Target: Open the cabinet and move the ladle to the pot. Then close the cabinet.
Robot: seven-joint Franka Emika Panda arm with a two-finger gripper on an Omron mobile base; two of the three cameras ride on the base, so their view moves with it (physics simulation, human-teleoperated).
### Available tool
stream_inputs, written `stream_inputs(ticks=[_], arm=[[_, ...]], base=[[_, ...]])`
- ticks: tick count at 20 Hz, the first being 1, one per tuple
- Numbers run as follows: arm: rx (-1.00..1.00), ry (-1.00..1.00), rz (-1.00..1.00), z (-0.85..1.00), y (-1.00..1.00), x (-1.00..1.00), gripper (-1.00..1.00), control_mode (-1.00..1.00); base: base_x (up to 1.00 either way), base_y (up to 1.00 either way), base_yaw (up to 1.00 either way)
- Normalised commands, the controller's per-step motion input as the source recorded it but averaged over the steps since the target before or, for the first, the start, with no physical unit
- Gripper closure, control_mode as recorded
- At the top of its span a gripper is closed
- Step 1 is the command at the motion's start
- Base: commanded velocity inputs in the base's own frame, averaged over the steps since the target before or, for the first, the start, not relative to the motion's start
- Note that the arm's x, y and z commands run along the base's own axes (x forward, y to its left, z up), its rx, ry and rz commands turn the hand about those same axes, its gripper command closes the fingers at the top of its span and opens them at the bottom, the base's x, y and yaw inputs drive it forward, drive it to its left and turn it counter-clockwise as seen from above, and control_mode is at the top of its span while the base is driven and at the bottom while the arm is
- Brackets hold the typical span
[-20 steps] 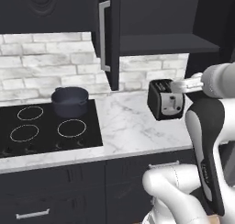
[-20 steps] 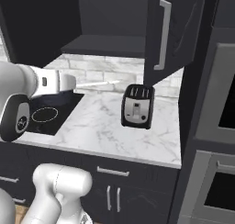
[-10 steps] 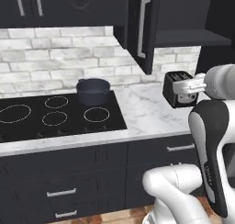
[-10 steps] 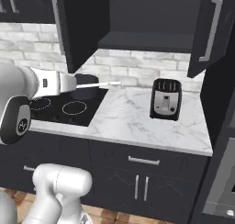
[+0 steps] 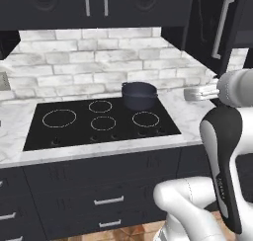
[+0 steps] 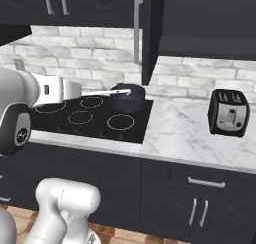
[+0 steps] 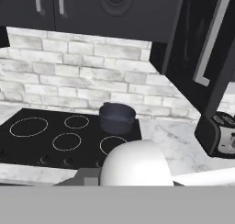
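Far left is the black cooktop (image 6: 90,119) set into the marble counter (image 6: 185,138), five burners, nothing on the near ones. My gripper (image 6: 79,91) hangs out in the air short of it, clamped tight on the ladle (image 6: 107,92). I've got it by one end, and the thin silvery handle sticks out level and straight from my fingers, pointing off to the right, away from the pot. In the right base view its far end lines up with the pot's rim, but from the left base view I'm clearly off to the right of the pot with a gap between us, so the tip doesn't actually reach it.

The pot (image 6: 131,100) sits on the far right burner, lidless, close to the brick backsplash (image 6: 75,50). Next along to the right, the cabinet (image 6: 200,18) is open, its door (image 6: 150,33) swung out toward me with the long silver bar handle (image 6: 135,30) showing. Furthest right on the counter is the black toaster (image 6: 228,113), under the open cabinet.
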Motion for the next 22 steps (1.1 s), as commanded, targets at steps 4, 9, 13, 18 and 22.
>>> stream_inputs(ticks=[4,9,13,18,22], arm=[[0.00,0.00,0.00,0.00,0.00,0.00,1.00,1.00],[0.00,0.00,0.00,0.00,0.00,0.00,1.00,1.00],[0.00,0.00,0.00,0.00,0.00,0.00,1.00,1.00],[0.00,0.00,0.00,0.00,0.00,0.00,1.00,1.00],[0.00,0.00,0.00,0.00,0.00,0.00,1.00,1.00]], base=[[0.11,0.34,0.00],[0.38,0.17,0.00],[0.56,0.25,0.00],[0.50,0.28,0.00],[0.34,0.21,0.00]])
